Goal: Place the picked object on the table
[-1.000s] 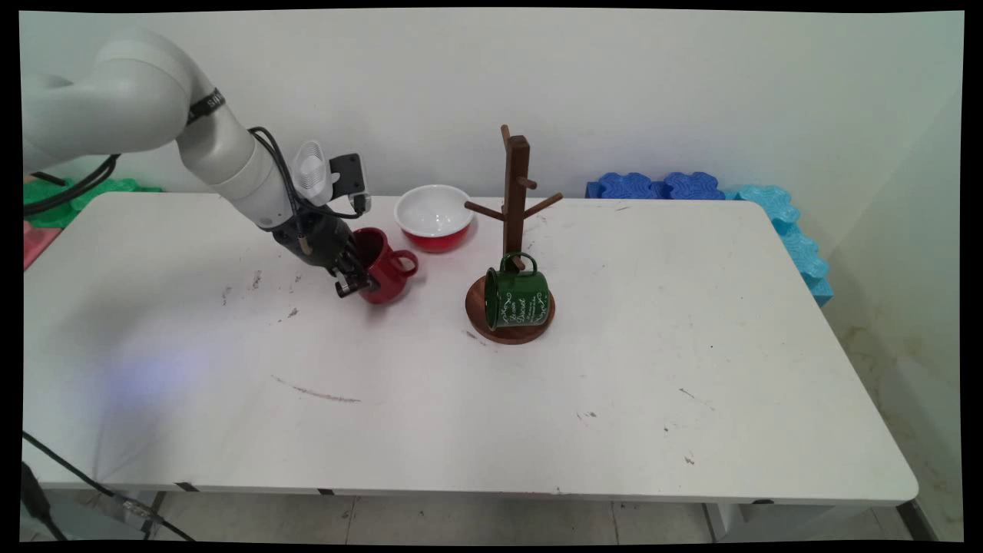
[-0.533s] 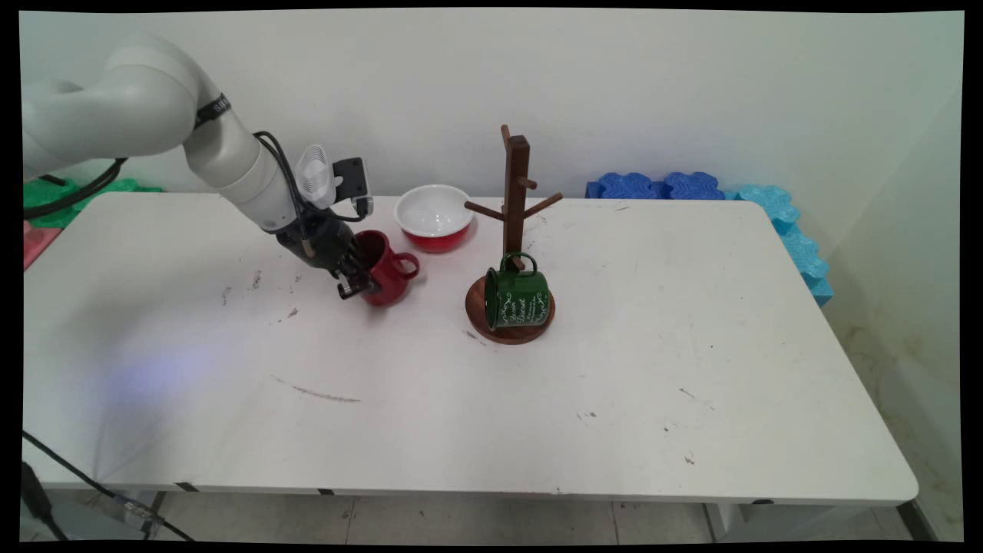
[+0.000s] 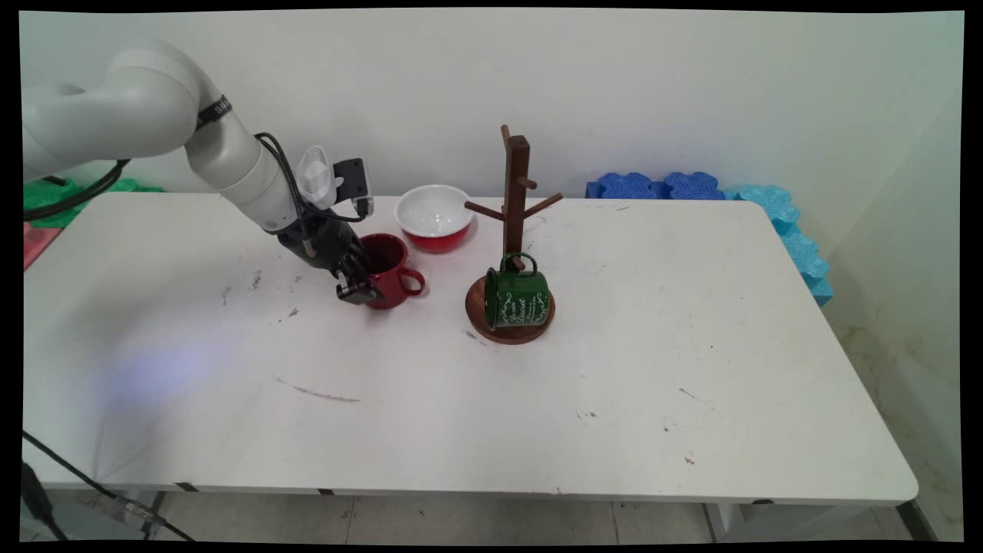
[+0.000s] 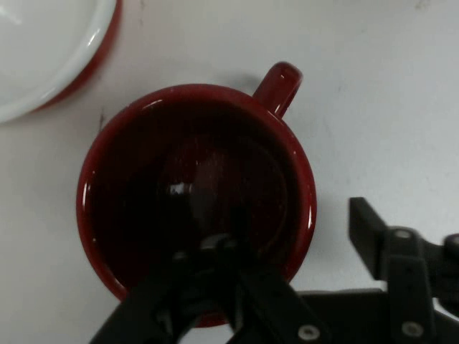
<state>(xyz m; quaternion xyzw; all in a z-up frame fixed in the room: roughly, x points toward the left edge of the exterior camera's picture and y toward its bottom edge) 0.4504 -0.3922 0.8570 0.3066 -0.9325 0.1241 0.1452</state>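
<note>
The red mug (image 3: 388, 269) stands upright on the white counter (image 3: 491, 384), mouth up, its long axis vertical and its loop handle pointing right toward the wooden mug tree (image 3: 516, 230). The pincer (image 3: 355, 283) straddles the mug's left wall, one finger inside and one outside, pinching the rim. The mug is glossy ceramic, round and dark inside. A red bowl (image 3: 434, 216) with a white interior sits just behind it. A green enamel mug (image 3: 517, 298) hangs by its handle from a low peg of the tree.

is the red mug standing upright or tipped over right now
Upright. The red mug sits flat on the table with its mouth facing up; the hand view looks straight down into its dark, empty inside, handle out to one side.
</note>
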